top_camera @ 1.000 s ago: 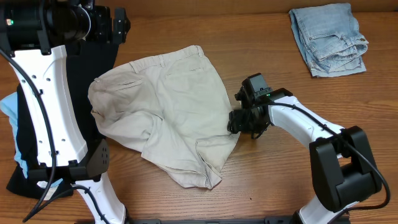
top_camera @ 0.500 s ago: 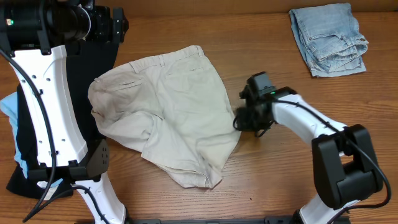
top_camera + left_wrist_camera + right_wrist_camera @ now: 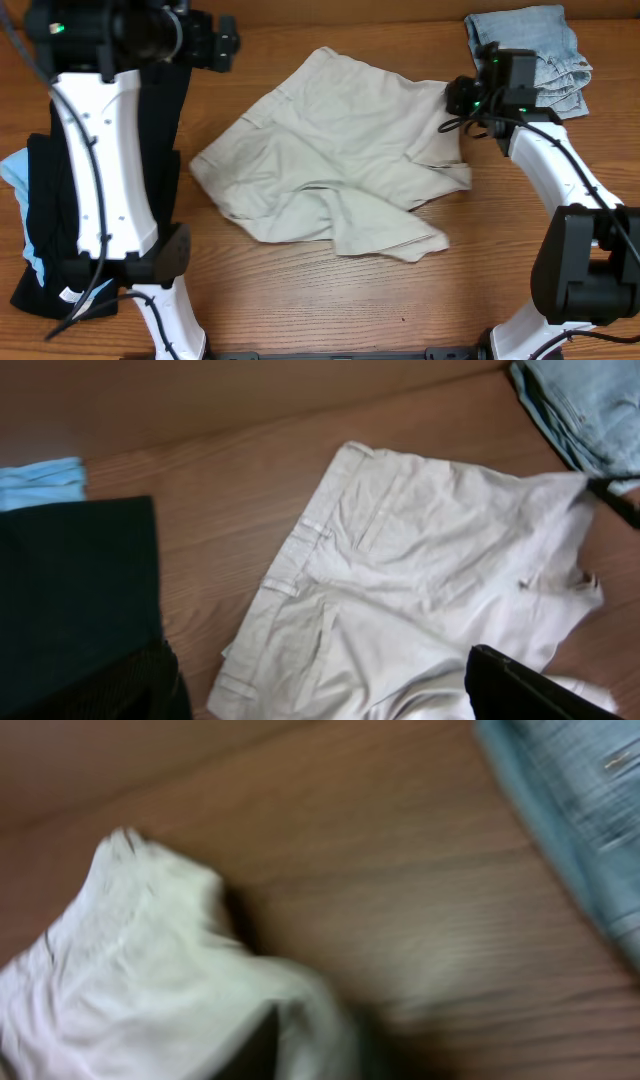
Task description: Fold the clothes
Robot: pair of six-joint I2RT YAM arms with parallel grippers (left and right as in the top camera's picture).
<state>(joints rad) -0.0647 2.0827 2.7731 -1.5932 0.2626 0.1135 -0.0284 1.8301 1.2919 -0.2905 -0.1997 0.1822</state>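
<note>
The beige shorts (image 3: pixel 330 160) lie crumpled and spread across the middle of the table, waistband toward the far left. Their far right corner is drawn out to my right gripper (image 3: pixel 458 98), which is shut on that edge just left of the jeans. The right wrist view is blurred; beige cloth (image 3: pixel 130 970) bunches around a dark finger (image 3: pixel 262 1045). My left gripper (image 3: pixel 222 45) hangs open above the far left of the table, clear of the cloth. Its wrist view looks down on the shorts (image 3: pixel 430 590), with the two fingers (image 3: pixel 530 690) wide apart at the bottom corners.
Folded light-blue jeans (image 3: pixel 540 55) lie at the far right corner, close to my right gripper. A black garment (image 3: pixel 40 190) and a light-blue cloth (image 3: pixel 12 170) lie at the left edge under the left arm. Bare wood shows along the front.
The right gripper has pulled the shorts' right edge toward the far right, dragging and spreading the whole garment that way. The left arm has shifted slightly right.
</note>
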